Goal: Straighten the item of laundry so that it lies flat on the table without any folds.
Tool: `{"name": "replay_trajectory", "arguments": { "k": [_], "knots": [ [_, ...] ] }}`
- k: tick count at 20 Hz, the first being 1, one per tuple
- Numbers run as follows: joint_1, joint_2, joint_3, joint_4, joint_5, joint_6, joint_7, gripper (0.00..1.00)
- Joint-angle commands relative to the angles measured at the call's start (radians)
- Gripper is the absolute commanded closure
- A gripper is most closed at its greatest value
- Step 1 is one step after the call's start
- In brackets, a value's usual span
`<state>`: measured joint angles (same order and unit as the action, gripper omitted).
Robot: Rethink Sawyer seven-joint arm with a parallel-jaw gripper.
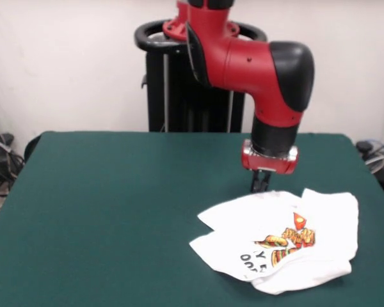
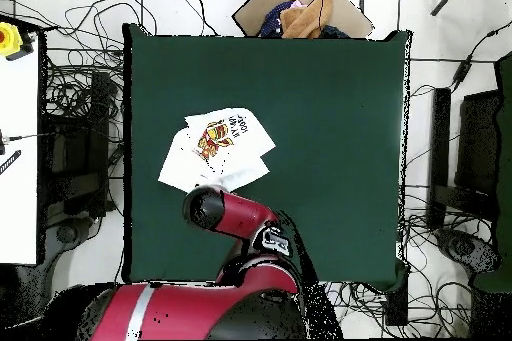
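Spanning nearly the whole front view, dark green surface (image 1: 115,211), bare over most of its width. Reaching down from above at about 1 o'clock of the surface's middle, red and black arm (image 1: 256,70), elbow bent, black wrist section vertical, red collar at its lower end. Lying crumpled at about 4 o'clock in the front view, white printed T-shirt (image 1: 275,246), folded over itself in several overlapping layers, red-orange print and part of the black lettering showing on top. Hanging just under the red collar, dark gripper (image 1: 261,182), pointed straight down at the shirt's far edge, tips at or just above the cloth; contact not clear, and cannot tell whether spread or closed. In the overhead view, hidden under the arm's black elbow.
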<state>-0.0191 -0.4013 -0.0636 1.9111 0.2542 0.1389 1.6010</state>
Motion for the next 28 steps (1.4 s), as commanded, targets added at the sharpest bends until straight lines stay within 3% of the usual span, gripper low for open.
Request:
{"name": "replay_trajectory", "arguments": {
  "k": [1,7,14,19,23,28],
  "knots": [
    [0.0,0.187,0.052,-0.142,0.078,-0.132,0.253,1.0],
    [0.061,0.145,-0.024,-0.197,0.119,0.018,0.253,1.0],
    [0.1,0.072,-0.116,-0.299,0.128,0.289,0.272,1.0],
    [0.073,0.078,-0.119,-0.329,0.109,0.312,0.246,1.0],
    [0.035,0.109,-0.085,-0.336,0.12,0.261,0.244,1.0],
    [0.028,0.131,-0.101,-0.398,0.098,0.343,0.22,1.0]
  ]
}}
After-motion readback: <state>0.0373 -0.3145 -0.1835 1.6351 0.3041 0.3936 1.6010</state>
